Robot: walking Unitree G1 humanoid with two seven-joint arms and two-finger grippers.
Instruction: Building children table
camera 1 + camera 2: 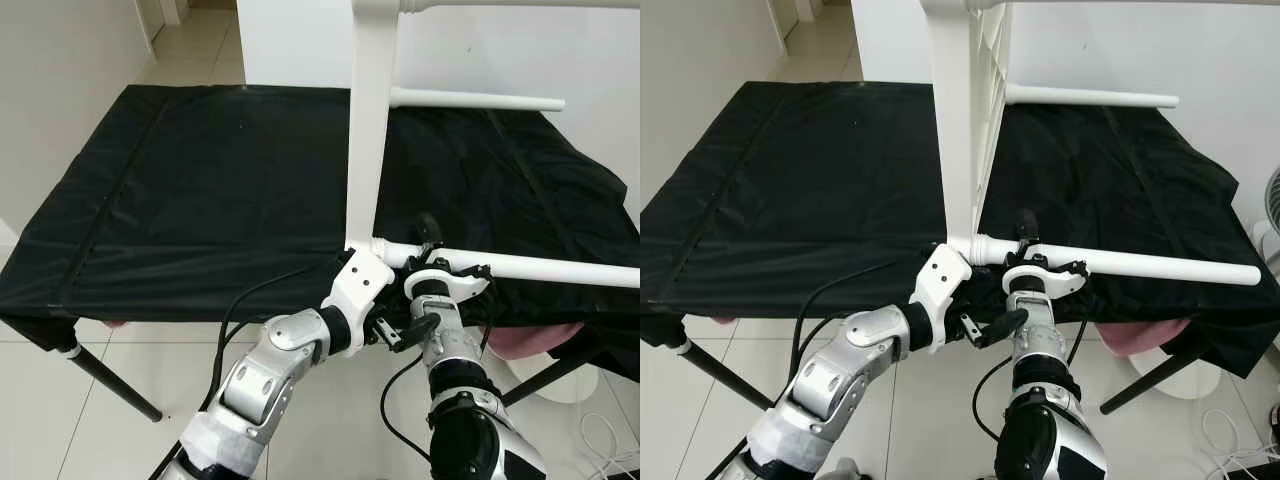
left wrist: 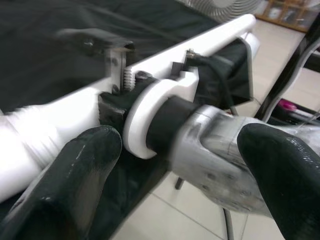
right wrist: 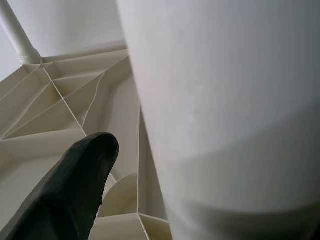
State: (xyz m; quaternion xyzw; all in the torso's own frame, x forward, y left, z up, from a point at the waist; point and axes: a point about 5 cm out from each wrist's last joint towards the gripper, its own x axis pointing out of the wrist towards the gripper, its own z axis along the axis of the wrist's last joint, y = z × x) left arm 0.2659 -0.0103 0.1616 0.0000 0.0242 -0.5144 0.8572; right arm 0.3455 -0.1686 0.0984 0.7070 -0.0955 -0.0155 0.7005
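I am putting together a little white table. Its top stands up on its edge at the near side of the counter, which has a black cloth over it. One white leg sticks out sideways to my right, low over the cloth. Another leg sticks out the same way, higher up and farther back.

My right jaws are open around the low leg, right by the spot where it joins the top. One black finger pokes up behind the leg. My right wrist camera sees the leg very close, next to that finger.

My left jaws are wide. They are at the near edge of the counter, just below the bottom corner of the top. Their two fingers sit on either side of my right wrist. I cannot tell if they touch it.

Something pink peeks out under the counter.
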